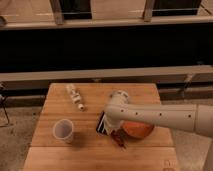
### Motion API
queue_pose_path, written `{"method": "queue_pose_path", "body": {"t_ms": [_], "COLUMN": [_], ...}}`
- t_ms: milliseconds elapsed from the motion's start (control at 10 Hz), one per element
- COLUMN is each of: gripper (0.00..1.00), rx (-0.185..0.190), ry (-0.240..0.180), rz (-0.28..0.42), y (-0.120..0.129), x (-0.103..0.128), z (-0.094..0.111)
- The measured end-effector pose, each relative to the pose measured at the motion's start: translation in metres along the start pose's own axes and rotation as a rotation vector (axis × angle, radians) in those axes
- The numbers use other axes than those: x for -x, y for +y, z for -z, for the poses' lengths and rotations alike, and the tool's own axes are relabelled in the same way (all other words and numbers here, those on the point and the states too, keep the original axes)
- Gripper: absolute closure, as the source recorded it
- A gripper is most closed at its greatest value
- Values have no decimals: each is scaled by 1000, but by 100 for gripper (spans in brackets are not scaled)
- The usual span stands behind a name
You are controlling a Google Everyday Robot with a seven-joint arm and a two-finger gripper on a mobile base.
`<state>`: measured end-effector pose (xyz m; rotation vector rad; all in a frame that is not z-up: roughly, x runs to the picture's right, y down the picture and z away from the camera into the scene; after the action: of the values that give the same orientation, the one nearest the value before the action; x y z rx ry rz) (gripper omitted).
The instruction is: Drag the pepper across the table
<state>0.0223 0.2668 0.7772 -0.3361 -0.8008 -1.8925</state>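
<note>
The pepper (pixel 120 140) is a slim dark reddish-brown thing held in the gripper over the light wooden table (pixel 90 155), just in front of the orange bowl (pixel 138 130). The white arm reaches in from the right. Its gripper (pixel 115 131) hangs down, closed on the pepper's far end, between the black striped block (pixel 102 123) and the bowl. The arm's wrist covers the gripper's tips.
A small clear cup (pixel 63 130) stands at the table's left. A pale bottle (pixel 75 96) lies on its side at the back left. A low ledge and dark wall run behind the table. The floor shows at the left.
</note>
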Motion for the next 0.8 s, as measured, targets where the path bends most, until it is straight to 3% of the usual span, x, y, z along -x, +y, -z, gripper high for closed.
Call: {"method": "queue_pose_path", "body": {"t_ms": [800], "gripper": [100], "rx": [-18], "ry": [15], "rz": [64], "y": [-8], "x": [-36], "z": [0]}}
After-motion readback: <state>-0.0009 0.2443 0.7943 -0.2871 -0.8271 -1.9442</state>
